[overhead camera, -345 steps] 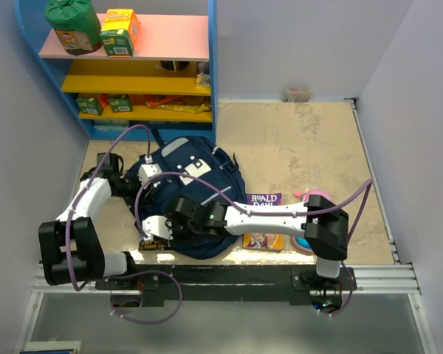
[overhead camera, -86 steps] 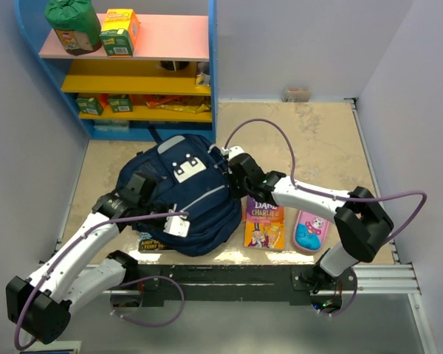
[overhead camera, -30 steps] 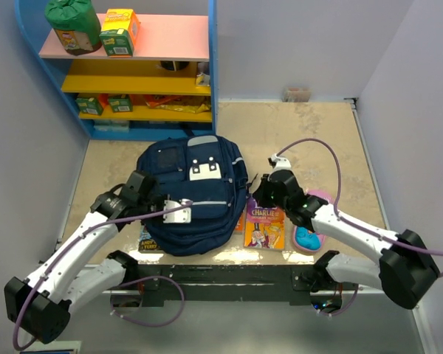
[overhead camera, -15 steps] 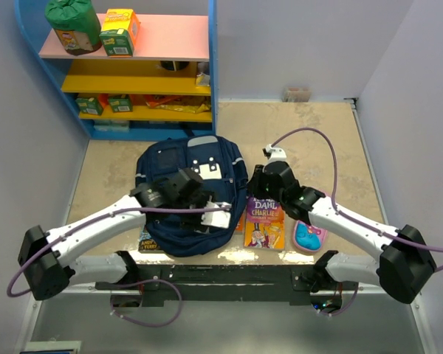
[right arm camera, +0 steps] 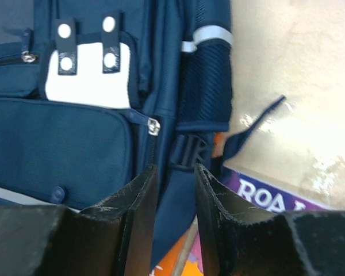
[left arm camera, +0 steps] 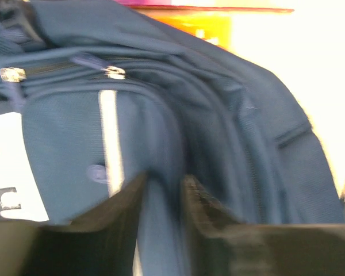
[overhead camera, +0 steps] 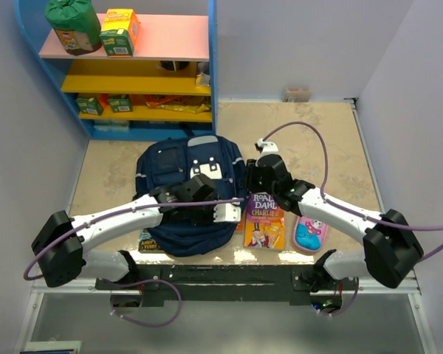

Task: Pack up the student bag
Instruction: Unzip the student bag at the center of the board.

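The student bag, navy blue with a white patch, lies flat on the table with its front up. My left gripper hovers over the bag's lower right part. In the left wrist view its fingers stand apart, with blurred bag fabric showing between them and nothing gripped. My right gripper is at the bag's right edge. Its jaws are open above a side strap and buckle, near a zip pull.
A Roald Dahl book lies right of the bag, its purple corner under my right fingers. A pink pencil case sits further right. Another book pokes out under the bag's left. A blue shelf with cartons stands behind.
My left arm swung right across the bag, from its left side to its lower right. My right gripper moved up and right to the bag's right edge. My right gripper opened.
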`<state>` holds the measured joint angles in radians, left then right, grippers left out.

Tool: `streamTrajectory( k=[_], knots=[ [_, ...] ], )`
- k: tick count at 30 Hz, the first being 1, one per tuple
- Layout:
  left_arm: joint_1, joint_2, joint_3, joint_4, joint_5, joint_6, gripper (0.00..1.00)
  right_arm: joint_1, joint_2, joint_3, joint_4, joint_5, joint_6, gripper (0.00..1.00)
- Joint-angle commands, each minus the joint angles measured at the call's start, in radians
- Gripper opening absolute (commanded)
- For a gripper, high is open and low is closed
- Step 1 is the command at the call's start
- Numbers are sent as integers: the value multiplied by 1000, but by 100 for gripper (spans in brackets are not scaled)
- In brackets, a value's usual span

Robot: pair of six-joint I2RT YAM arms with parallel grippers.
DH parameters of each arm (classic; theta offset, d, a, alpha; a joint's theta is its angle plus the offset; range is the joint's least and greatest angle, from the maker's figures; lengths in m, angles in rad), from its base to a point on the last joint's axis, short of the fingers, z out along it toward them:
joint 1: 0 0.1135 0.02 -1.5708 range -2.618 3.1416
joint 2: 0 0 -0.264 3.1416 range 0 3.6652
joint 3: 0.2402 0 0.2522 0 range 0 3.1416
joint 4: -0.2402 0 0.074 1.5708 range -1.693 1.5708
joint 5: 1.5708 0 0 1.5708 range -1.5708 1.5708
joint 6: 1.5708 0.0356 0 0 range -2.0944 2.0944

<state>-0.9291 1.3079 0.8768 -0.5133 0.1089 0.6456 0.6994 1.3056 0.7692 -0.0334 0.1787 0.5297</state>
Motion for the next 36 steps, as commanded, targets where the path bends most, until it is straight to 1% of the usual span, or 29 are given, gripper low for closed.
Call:
streamTrajectory(
  k=[1,2,7,10,11,13,14,16,17,22,27,30,36],
  knots=[
    [1,-5,-35,99,-28,-37,4,-8,76,99,118,-76,-40,36],
    [3,-18,-44,101,-46,-50,0,-11,93,111,122,-91,-43,36],
    [15,-84,-55,56,-37,-69,0,-12,228,179,177,-177,-28,36],
    [18,-150,-64,29,-35,-73,0,-12,285,205,179,-209,-23,37],
    [22,-206,-70,33,-41,-72,0,-12,309,203,182,-225,-16,38],
    [24,-278,-111,47,-40,-51,0,-12,319,184,200,-229,-4,38],
    [24,-344,-128,64,-40,-49,0,-12,316,171,207,-229,6,38],
    [27,-386,-163,56,-37,-49,0,-12,307,145,216,-225,15,38],
    [27,-403,-170,27,-31,-49,0,-11,304,139,213,-222,16,38],
    [27,-436,-226,12,-18,-60,0,-14,261,79,219,-199,29,39],
    [27,-434,-237,16,-28,-49,0,-12,250,29,219,-222,33,39],
    [30,-443,-243,15,-18,-35,0,-12,242,-17,277,-246,56,39],
    [56,-438,-249,-4,60,11,0,-12,267,19,305,-262,62,39]
  ],
)
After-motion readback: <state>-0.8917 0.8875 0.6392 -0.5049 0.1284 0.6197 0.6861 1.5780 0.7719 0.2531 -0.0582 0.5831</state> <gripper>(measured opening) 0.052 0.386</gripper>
